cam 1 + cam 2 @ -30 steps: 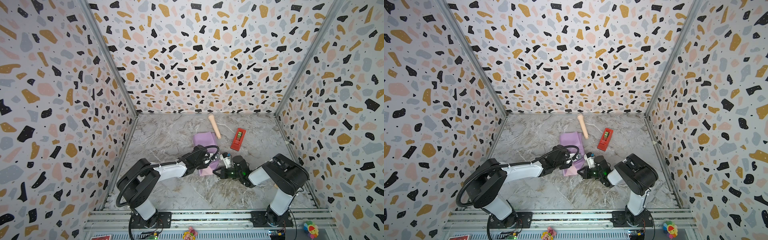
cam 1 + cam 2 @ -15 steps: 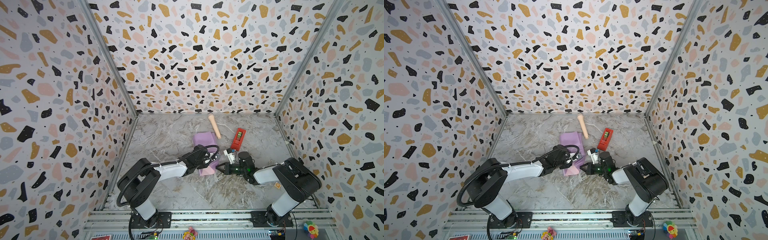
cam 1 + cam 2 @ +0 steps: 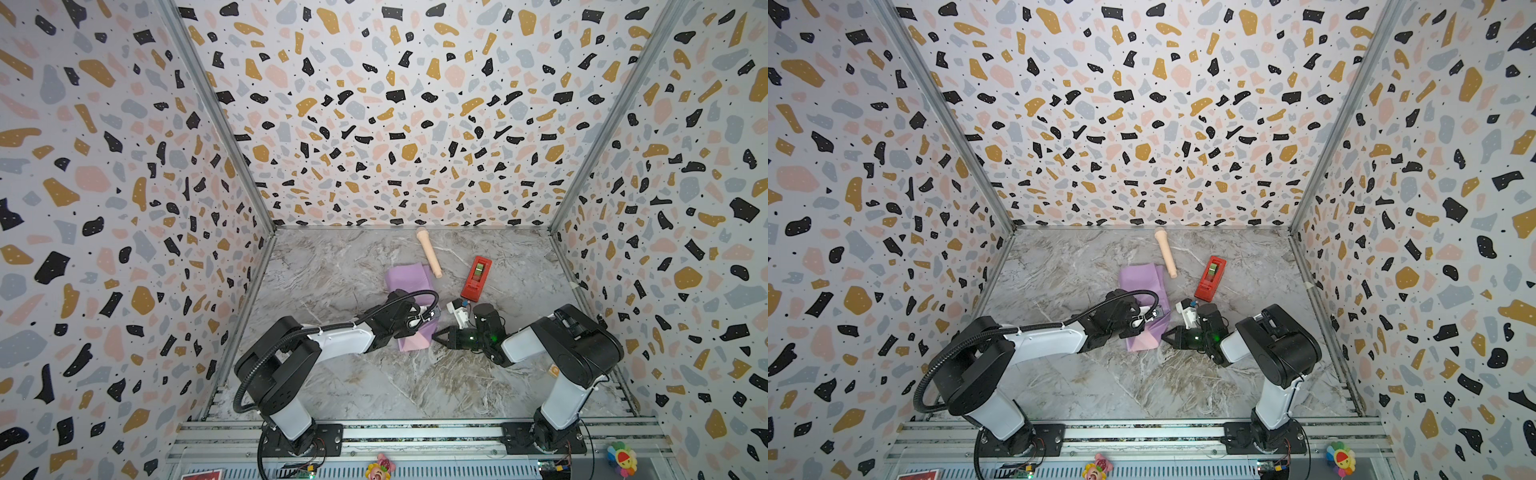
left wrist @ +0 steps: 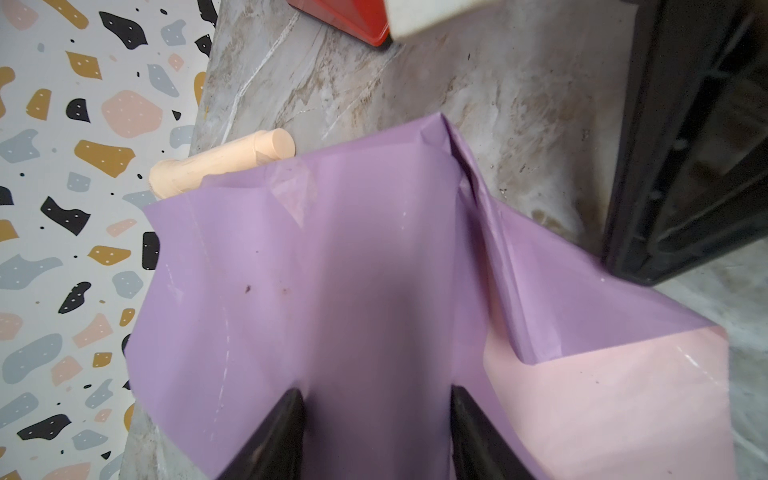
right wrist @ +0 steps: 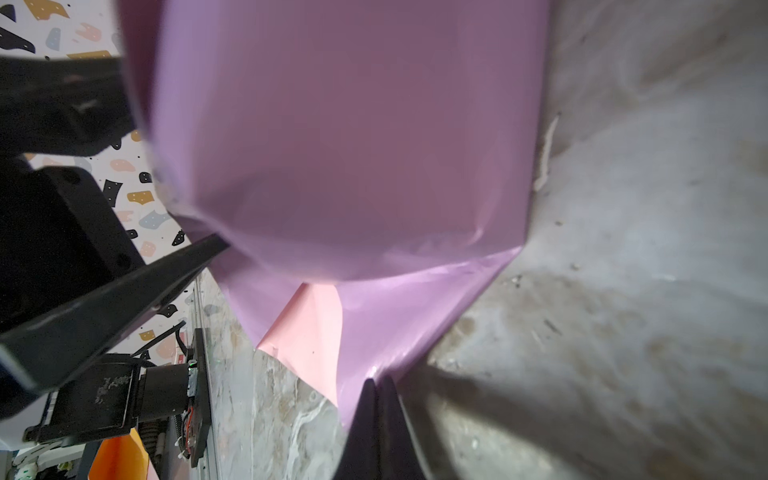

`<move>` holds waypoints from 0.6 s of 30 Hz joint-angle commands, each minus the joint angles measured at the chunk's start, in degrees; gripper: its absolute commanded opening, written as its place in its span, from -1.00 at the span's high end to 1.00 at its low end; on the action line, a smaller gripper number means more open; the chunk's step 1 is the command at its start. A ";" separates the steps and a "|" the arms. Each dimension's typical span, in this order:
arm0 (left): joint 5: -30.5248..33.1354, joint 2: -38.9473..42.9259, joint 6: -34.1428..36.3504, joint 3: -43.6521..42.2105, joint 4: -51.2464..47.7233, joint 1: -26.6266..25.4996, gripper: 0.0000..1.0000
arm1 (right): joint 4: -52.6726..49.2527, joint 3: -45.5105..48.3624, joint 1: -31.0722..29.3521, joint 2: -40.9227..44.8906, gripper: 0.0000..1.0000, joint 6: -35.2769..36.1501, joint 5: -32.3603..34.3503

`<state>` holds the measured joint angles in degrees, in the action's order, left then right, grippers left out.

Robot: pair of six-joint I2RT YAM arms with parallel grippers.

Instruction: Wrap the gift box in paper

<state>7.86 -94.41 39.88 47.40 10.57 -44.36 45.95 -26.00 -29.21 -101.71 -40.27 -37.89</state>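
Desk point(image 3: 353, 374) of marbled grey, bearing the paper point(image 3: 405, 280), which is folded lilac side out over a bulk near mid-desk. The gift box is hidden, presumably inside that fold. Left gripper point(image 4: 374, 395): jaws apart, astride the covered bulk, tips against the lilac face; whether they clamp it or merely press cannot be told. Right gripper point(image 5: 376, 386): jaws clenched, apparently pinching the tip of a loose flap whose pink underside shows beside it. Step in hand, by judgement: closing this end flap. Done well, the flap is drawn taut and low while the left arm pins the bundle; a hard pull risks tearing the thin sheet. Red tape dispenser point(image 3: 476, 278) and toy microphone point(image 3: 428, 253) lie beyond.
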 commanded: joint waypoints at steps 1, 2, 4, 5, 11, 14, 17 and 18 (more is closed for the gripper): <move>0.14 -2.18 -0.58 -0.02 -3.98 0.67 -0.08 | 1.71 -1.42 -0.23 -0.88 1.00 -0.46 0.44; 0.14 -2.21 -0.56 -0.03 -3.98 0.64 -0.08 | 1.93 -1.47 -0.25 -1.13 1.00 -0.59 0.39; 0.14 -2.20 -0.59 -0.02 -3.98 0.66 -0.08 | 2.38 -1.58 -0.35 -1.64 1.00 -0.82 0.54; 0.14 -2.19 -0.54 -0.07 -3.98 0.62 -0.08 | 2.50 -1.69 -0.46 -1.83 1.00 -0.86 0.54; 0.16 -2.27 -0.58 0.02 -4.06 0.67 -0.08 | 2.95 -2.21 -1.09 -2.30 1.00 -1.39 0.93; 0.14 -2.27 -0.58 0.06 -4.01 0.67 -0.08 | 2.78 -2.39 -1.11 -2.61 1.00 -1.38 1.28; 0.05 -2.19 -0.55 0.06 -4.21 0.66 -0.07 | 2.57 -2.40 -1.11 -2.82 1.00 -1.39 1.92; -0.04 -2.18 -0.56 0.06 -4.25 0.64 -0.07 | 2.51 -2.39 -1.11 -2.88 1.00 -1.39 2.10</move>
<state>7.86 -94.43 39.86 47.42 10.55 -44.36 48.42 -27.40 -30.02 -103.98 -41.39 -36.80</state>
